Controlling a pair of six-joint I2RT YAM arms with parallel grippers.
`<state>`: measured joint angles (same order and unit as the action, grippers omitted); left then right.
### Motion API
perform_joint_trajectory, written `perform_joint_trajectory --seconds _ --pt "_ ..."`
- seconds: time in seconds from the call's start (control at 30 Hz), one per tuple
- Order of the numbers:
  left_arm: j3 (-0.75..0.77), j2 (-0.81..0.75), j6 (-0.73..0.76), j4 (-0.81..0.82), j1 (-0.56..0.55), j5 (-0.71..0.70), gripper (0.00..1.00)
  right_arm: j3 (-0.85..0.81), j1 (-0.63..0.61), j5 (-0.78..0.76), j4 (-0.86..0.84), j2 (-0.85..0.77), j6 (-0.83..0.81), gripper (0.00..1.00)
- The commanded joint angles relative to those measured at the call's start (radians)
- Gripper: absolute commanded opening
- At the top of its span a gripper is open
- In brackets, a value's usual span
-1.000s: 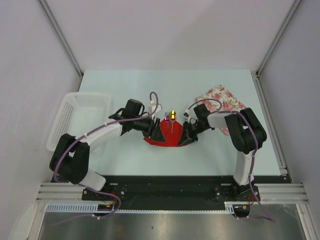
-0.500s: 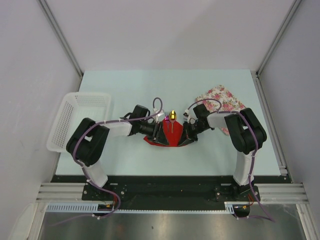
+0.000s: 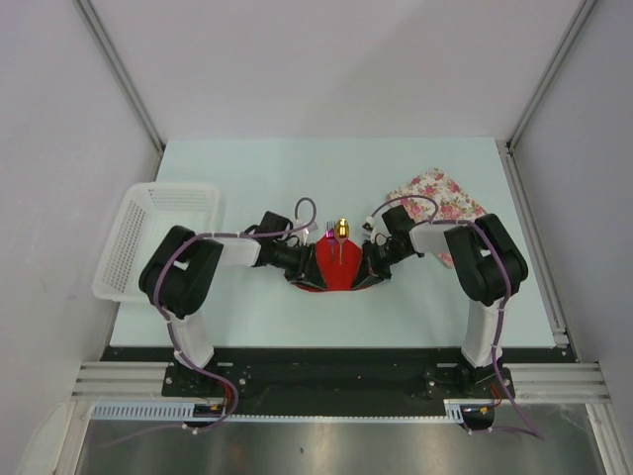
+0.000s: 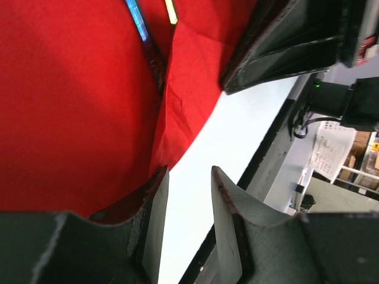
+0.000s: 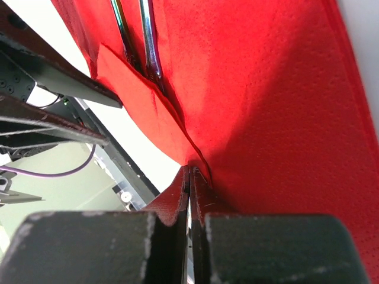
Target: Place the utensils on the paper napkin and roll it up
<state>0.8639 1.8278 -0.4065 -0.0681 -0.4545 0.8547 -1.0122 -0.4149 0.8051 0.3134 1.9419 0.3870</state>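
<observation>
The red paper napkin (image 3: pixel 336 272) lies mid-table with both side edges lifted. The pink-purple fork (image 3: pixel 329 236) and the gold-bowled spoon (image 3: pixel 341 228) lie side by side on it, heads sticking out at the far edge. Their handles show in the right wrist view (image 5: pixel 148 41) and in the left wrist view (image 4: pixel 141 29). My right gripper (image 5: pixel 190 173) is shut on a fold of the napkin's (image 5: pixel 266 106) right edge. My left gripper (image 4: pixel 188 180) is open at the napkin's (image 4: pixel 71 106) left edge; one finger (image 4: pixel 155 192) touches the paper and bare table shows between the jaws.
A white floral cloth (image 3: pixel 435 193) lies at the back right behind my right arm. A white mesh basket (image 3: pixel 153 233) stands at the table's left edge. The black front rail (image 3: pixel 326 371) runs along the near edge.
My left arm has folded in and its gripper has come down, against the napkin's left edge. The napkin looks narrower. My right gripper has held still.
</observation>
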Motion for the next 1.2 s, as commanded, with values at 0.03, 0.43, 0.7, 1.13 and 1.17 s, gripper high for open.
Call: perform_joint_trajectory --seconds 0.03,0.43,0.7,1.13,1.17 --pt "-0.016 0.008 0.044 -0.042 0.013 -0.051 0.38 0.004 -0.016 -0.109 0.042 -0.031 -0.062 0.0" --pt "-0.036 0.024 0.051 -0.082 0.03 -0.088 0.32 0.009 0.002 -0.201 0.142 -0.083 -0.171 0.0" --pt "-0.042 0.022 0.048 -0.07 0.031 -0.085 0.26 0.009 0.033 -0.155 0.196 -0.104 -0.2 0.0" --pt "-0.043 0.013 0.055 -0.07 0.031 -0.077 0.25 -0.063 -0.07 -0.04 0.07 -0.156 -0.057 0.02" --pt "-0.045 0.013 0.055 -0.07 0.031 -0.075 0.25 -0.068 -0.071 -0.04 0.058 -0.144 -0.051 0.01"
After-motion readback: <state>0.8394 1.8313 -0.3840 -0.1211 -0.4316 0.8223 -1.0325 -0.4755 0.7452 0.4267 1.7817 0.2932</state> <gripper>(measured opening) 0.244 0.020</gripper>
